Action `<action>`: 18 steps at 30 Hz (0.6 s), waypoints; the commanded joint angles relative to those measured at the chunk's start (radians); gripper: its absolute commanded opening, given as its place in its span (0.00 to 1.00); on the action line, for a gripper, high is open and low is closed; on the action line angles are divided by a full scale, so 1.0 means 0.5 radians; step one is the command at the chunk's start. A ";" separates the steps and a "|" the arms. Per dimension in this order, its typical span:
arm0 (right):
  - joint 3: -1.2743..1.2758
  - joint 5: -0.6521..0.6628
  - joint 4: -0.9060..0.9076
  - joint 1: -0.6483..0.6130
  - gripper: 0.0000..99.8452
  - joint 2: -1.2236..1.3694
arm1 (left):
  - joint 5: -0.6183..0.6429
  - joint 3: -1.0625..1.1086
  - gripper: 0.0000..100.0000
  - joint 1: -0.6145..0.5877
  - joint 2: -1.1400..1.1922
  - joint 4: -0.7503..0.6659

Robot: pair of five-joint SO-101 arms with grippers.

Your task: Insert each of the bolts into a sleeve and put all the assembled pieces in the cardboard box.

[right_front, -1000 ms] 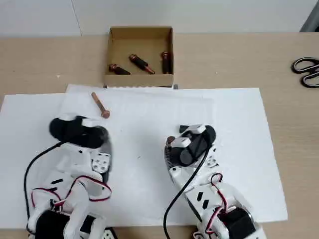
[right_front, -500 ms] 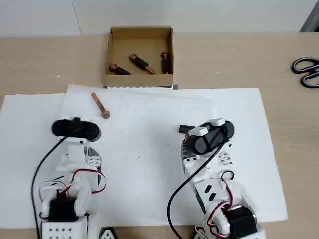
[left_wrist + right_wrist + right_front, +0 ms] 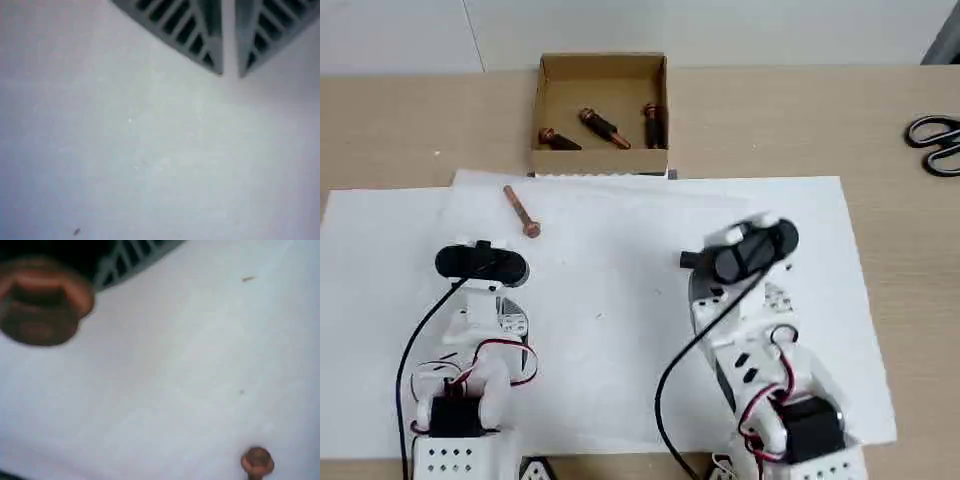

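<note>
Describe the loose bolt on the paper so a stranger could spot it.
Find the cardboard box beyond the white paper. On the paper, just in front of the box's left corner, lies a copper bolt, bare, unlike the three black-sleeved bolts inside.

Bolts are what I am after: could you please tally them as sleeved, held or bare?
Sleeved bolts in the box: 3
Held bolt in the right gripper, seemingly sleeved: 1
Bare bolt on the paper: 1
Total: 5
</note>
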 commanded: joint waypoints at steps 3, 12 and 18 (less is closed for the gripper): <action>-0.423 0.025 -0.216 0.014 0.00 0.539 | -0.003 -0.005 0.01 -0.009 -0.012 -0.046; -0.918 0.028 -0.459 0.014 0.00 1.244 | 0.000 -0.005 0.01 -0.012 -0.012 -0.037; -1.280 0.025 -0.585 0.014 0.00 1.735 | 0.003 -0.005 0.01 -0.012 -0.012 -0.034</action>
